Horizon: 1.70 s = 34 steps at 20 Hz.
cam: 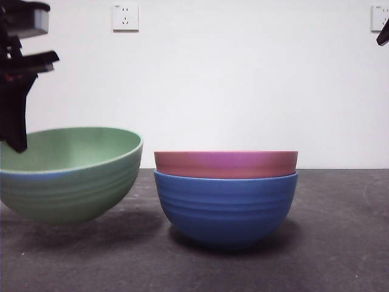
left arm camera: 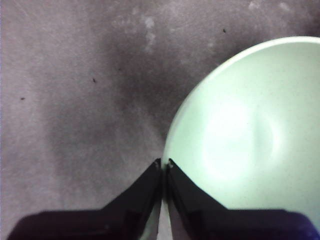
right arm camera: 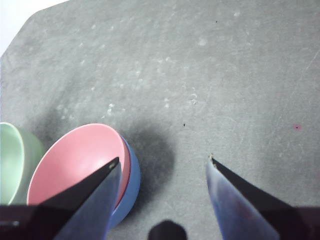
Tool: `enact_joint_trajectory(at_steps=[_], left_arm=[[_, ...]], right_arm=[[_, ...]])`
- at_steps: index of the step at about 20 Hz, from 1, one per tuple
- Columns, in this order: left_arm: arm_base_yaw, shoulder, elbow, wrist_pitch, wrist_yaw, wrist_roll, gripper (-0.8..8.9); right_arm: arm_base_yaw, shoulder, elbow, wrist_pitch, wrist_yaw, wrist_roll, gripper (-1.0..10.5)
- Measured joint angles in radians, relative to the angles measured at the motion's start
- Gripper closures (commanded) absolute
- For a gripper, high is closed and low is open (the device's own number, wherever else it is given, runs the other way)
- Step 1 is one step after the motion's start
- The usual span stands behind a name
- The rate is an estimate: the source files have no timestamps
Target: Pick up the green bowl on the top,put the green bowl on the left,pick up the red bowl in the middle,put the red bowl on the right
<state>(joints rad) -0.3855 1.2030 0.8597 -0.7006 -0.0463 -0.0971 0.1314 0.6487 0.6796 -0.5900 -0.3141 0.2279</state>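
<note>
The red bowl (cam: 225,163) sits nested upright in a blue bowl (cam: 225,207) at the middle of the dark tabletop (cam: 340,243), only its rim band showing above the blue; just beside them to the left, not touching, the green bowl (cam: 68,173) hangs tilted, mouth tipped toward the camera, its rim pinched between the closed jaws of the left end effector (left arm camera: 164,162); the right end effector (right arm camera: 162,161) waits above with jaws spread wide; two wall sockets (cam: 125,17) show behind.
</note>
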Motion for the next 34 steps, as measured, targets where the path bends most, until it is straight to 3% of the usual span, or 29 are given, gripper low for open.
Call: enact_joint_trajectory(at_steps=[6,7,9,10,15,21,24,28,34], left_arm=[[0.026,0.113,-0.001,0.042,0.016,-0.005,8.06],[0.026,0.113,-0.001,0.042,0.016,-0.008,7.62],[0.026,0.115,-0.001,0.034,0.016,-0.008,4.91],[0.026,0.117,-0.002,0.032,0.016,-0.008,4.2],[0.026,0.105,-0.002,0.028,0.021,-0.008,4.18],[0.026,-0.134,-0.002,-0.036,0.043,-0.031,4.18],[0.026,-0.272,-0.002,-0.036,0.101,-0.066,4.18],[0.026,-0.384,-0.002,-0.031,0.104,-0.092,4.18],[0.026,-0.393,-0.002,-0.031,0.102,-0.098,4.18]], right_arm=[[0.0,0.0,0.0,0.0,0.0,0.0,6.6],[0.0,0.0,0.0,0.0,0.0,0.001,6.6],[0.0,0.002,0.0,-0.001,0.0,0.001,6.6],[0.0,0.005,0.0,-0.001,-0.001,0.001,6.6],[0.04,0.083,0.031,-0.021,0.0,-0.006,6.5],[0.204,0.323,0.247,-0.14,0.013,-0.072,6.5],[0.305,0.467,0.355,-0.223,0.093,-0.107,6.5],[0.428,0.641,0.43,-0.233,0.225,-0.128,6.6],[0.484,0.807,0.438,-0.239,0.318,-0.135,6.7]])
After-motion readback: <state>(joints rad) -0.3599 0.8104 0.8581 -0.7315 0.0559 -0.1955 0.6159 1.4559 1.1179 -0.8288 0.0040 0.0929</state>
